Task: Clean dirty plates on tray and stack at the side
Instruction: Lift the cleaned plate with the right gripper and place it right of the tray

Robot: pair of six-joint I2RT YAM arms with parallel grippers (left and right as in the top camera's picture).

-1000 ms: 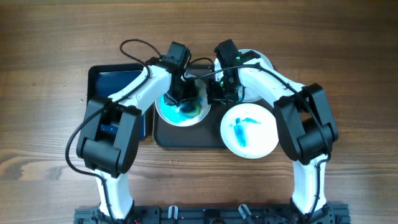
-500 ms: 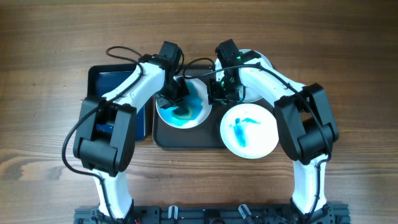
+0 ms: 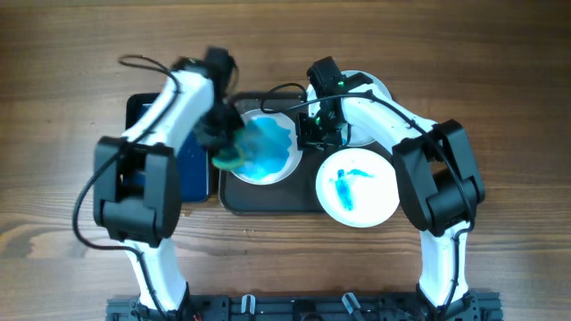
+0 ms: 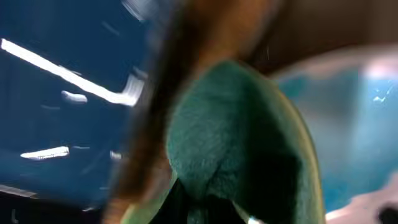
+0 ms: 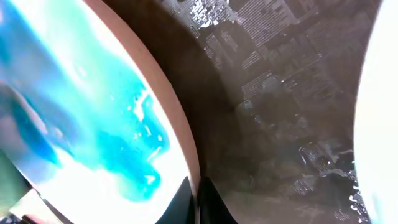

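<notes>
A white plate (image 3: 266,148) smeared all over with blue sits on the left of the dark tray (image 3: 268,198). My right gripper (image 3: 307,135) is shut on its right rim; in the right wrist view the fingertips (image 5: 205,202) pinch the rim of the plate (image 5: 81,112) over the tray (image 5: 280,124). My left gripper (image 3: 221,143) is shut on a green sponge (image 3: 228,158) at the plate's left edge; the sponge (image 4: 236,143) fills the blurred left wrist view. A second plate (image 3: 358,187) with a blue smear lies at the right. A third plate (image 3: 373,87) is partly hidden behind the right arm.
A smaller black tray with blue inside (image 3: 169,120) lies left of the dark tray, under the left arm; it shows in the left wrist view (image 4: 62,93). Cables loop over the back of the trays. Bare wood table surrounds everything.
My left gripper has lifted the sponge off the plate's middle and carried it left, towards the blue tray. The right gripper has stayed on the rim.
</notes>
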